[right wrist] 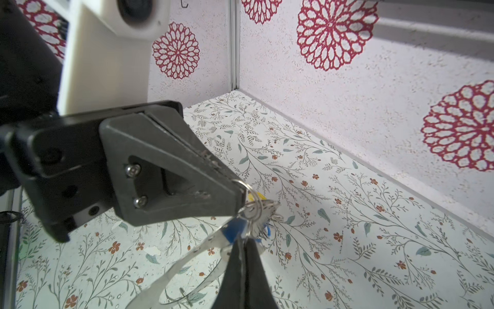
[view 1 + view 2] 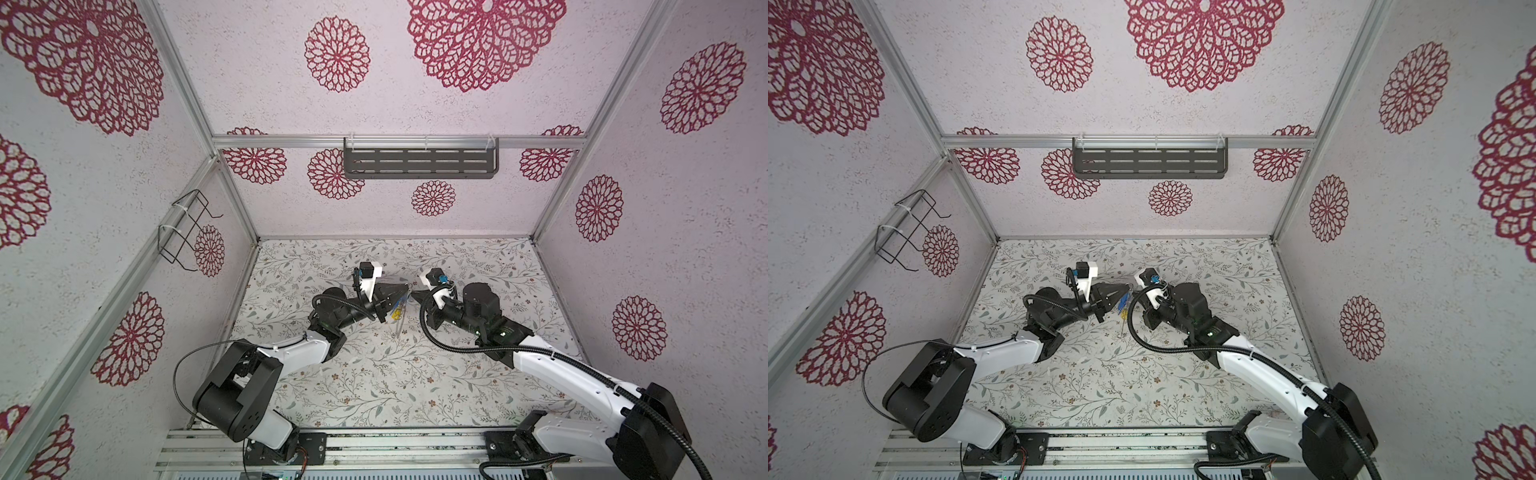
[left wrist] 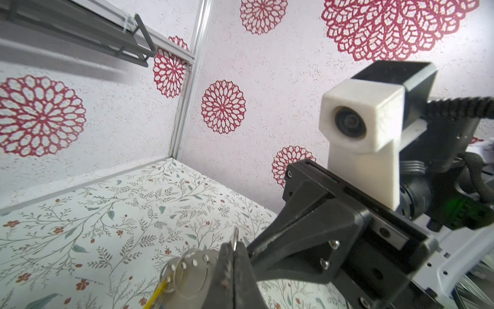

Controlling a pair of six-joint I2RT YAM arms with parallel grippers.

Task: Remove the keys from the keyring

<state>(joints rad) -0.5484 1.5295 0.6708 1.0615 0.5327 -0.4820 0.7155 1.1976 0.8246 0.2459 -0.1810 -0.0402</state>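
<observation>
Meeting tip to tip above the floral-print tabletop [image 2: 374,374]
Mid-table, inside red-rosette walls [image 2: 415,83], the left gripper [image 1: 241,193] clamps a metal loop [image 1: 250,190] of the yellow and blue plastic keys [image 1: 233,230]; the right gripper [image 1: 241,244] is pinched shut at the thin grey hoop keyring [image 3: 184,265], hold unclear

floral-print table [image 2: 374,395], pale with leafy sprigs; a white scuffed patch [image 1: 153,250] marks it.

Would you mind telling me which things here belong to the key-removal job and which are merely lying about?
Job: keys, keyring, left gripper, right gripper, both shut at the bunch.
Lying about: grey slotted shelf on the back wall, wire rack on a side wall.
</observation>
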